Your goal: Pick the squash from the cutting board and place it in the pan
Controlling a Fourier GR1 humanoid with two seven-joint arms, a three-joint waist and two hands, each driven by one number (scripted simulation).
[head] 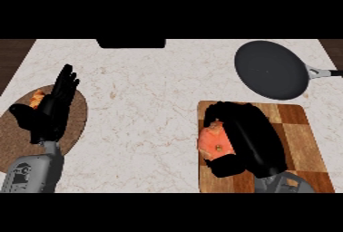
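On the cutting board [305,136] nearest the lower edge, the right hand [251,136] curls round the orange squash [213,144]. At left, the left hand [53,104] rests with fingers straight above a round brown mat [77,122]. Farther back on the surface [147,90] sits the dark pan [271,69].

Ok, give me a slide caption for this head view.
Right hand curls round the squash on the cutting board; the pan waits.
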